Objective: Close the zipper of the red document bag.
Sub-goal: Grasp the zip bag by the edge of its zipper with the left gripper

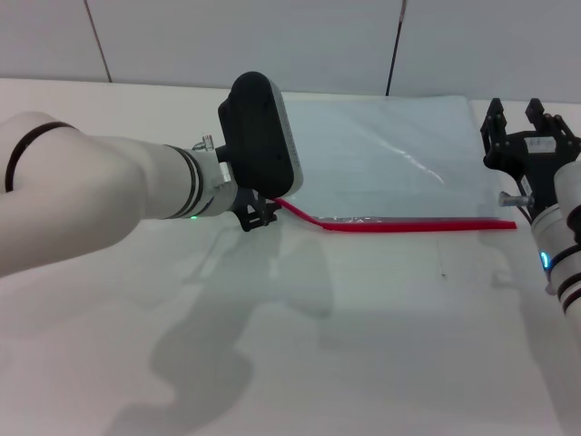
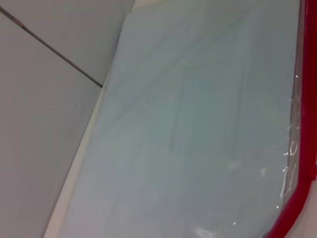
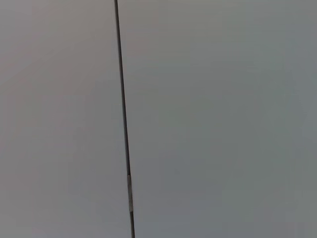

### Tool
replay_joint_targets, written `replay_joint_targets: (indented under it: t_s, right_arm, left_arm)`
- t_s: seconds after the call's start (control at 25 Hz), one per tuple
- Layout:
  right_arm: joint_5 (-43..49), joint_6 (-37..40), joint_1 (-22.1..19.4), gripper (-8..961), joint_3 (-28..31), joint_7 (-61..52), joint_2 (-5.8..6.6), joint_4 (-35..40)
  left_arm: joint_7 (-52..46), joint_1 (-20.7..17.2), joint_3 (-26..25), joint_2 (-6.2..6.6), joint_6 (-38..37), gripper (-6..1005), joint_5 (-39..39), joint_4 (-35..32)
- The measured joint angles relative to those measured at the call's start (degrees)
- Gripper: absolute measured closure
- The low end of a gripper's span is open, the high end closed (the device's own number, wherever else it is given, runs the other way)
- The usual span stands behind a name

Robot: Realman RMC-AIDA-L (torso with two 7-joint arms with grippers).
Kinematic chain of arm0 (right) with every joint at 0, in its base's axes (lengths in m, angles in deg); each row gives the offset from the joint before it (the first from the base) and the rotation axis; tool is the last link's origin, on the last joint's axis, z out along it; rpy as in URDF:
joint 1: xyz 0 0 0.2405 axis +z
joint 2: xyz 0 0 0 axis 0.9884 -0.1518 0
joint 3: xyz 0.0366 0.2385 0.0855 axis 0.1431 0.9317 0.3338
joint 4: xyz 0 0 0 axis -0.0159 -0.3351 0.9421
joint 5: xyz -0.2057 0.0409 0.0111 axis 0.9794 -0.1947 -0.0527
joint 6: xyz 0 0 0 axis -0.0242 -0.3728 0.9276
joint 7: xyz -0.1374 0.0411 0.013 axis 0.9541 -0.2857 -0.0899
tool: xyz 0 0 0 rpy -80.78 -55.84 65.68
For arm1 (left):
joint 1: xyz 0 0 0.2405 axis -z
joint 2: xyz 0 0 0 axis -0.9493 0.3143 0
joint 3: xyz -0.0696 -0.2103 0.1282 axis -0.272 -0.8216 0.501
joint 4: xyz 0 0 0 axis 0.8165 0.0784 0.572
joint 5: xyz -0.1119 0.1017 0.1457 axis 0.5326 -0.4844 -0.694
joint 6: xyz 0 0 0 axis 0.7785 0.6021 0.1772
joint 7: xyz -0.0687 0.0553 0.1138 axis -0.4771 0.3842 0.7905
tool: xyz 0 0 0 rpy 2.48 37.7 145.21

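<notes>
The red document bag (image 1: 390, 150) lies flat at the back of the white table, a translucent pale blue-grey pouch. Its zipper (image 1: 408, 224) is the red strip along the near long edge; I see no slider. At the left end the strip curves up off the table into my left gripper (image 1: 259, 214), which is still mostly open around it under the black wrist housing. In the left wrist view the bag (image 2: 198, 139) fills the frame with the zipper (image 2: 303, 183) along one side. My right gripper (image 1: 515, 118) hovers open by the bag's right edge, fingers pointing away from me.
The white table (image 1: 381, 345) stretches out in front of the bag. A grey panelled wall (image 1: 272, 36) with dark seams stands behind it; the right wrist view shows only that wall (image 3: 223, 119) and one seam (image 3: 124, 119).
</notes>
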State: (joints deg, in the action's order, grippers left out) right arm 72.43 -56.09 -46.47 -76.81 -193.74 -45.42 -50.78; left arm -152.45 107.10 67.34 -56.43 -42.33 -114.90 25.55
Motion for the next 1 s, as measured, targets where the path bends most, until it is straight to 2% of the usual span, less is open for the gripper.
replay_joint_targets:
  t_s: [0.2,0.44,0.64,1.0]
  right_arm:
    - [0.00,0.03,-0.04,521,0.00,0.01,0.00,0.02]
    - [0.00,0.03,-0.06,523,0.00,0.03,0.00,0.16]
    - [0.00,-0.04,-0.04,524,0.00,0.06,0.00,0.54]
    - [0.00,-0.62,-0.07,527,0.00,0.09,0.00,0.75]
  left_arm:
    - [0.02,0.26,0.06,0.00,0.04,500,-0.02,0.58]
    - [0.20,0.26,0.09,0.06,0.14,606,-0.33,0.58]
    - [0.46,0.30,-0.01,0.08,0.17,800,-0.63,0.58]
    - [-3.77,0.86,-1.95,0.09,0.11,875,-0.57,0.42]
